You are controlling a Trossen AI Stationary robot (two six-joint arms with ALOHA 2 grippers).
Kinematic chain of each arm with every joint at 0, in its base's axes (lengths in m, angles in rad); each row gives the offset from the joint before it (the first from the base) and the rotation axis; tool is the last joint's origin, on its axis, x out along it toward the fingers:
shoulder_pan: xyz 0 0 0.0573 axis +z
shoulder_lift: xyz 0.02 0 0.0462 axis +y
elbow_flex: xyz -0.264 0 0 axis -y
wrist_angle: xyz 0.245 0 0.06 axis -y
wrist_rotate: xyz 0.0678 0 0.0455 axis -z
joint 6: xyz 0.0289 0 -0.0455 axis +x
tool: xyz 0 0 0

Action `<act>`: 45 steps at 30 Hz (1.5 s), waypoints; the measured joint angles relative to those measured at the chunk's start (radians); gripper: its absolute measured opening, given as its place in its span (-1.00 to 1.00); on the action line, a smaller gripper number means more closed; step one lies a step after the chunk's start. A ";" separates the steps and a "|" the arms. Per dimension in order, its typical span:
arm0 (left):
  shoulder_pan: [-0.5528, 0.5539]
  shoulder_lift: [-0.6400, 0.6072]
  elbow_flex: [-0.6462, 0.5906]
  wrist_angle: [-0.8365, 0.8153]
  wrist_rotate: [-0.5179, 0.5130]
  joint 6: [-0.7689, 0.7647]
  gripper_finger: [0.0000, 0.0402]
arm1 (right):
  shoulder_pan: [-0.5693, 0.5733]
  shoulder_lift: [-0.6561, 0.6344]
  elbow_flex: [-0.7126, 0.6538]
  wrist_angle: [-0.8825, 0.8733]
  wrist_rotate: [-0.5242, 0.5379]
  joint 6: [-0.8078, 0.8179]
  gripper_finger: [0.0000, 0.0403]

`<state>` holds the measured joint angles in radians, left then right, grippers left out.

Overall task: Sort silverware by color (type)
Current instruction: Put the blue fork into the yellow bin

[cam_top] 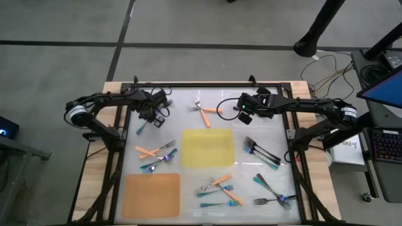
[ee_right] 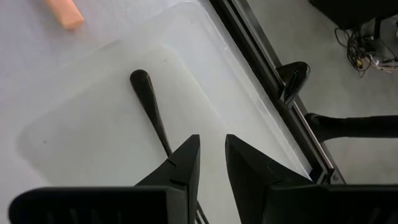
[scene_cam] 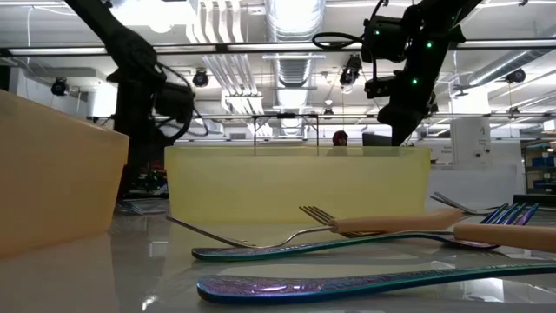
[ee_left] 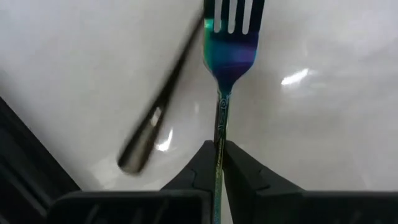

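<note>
- I carry the blue-teal fork [ee_left: 229,43] in my left hand [ee_left: 217,163], in the upper left of the high view. To do it well, I should keep it level and lower it into an empty bin.
- My left hand is closed on the thin handle; the head sticks out in front.
- My right hand [ee_right: 211,155] is a little open, empty, above a dark fork [ee_right: 151,102] in the clear bin.
</note>
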<state>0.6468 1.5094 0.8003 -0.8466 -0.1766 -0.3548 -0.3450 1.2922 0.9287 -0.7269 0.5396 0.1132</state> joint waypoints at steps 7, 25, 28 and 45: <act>-0.029 -0.002 0.152 -0.035 0.003 0.032 -0.99 | 0.000 0.000 0.000 0.000 0.003 0.000 -0.66; -0.545 0.011 0.481 0.255 -0.042 0.070 -1.00 | -0.003 -0.005 0.000 0.004 0.014 -0.001 -0.66; -0.629 0.039 0.469 0.345 -0.046 0.086 -1.00 | -0.003 -0.005 0.000 0.004 0.014 0.001 -0.66; -0.709 0.338 0.521 0.376 0.054 0.086 -1.00 | -0.003 -0.005 0.000 0.000 0.010 0.007 -0.66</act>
<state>-0.0626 1.8472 1.3218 -0.4710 -0.1230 -0.2687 -0.3477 1.2877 0.9287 -0.7273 0.5501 0.1200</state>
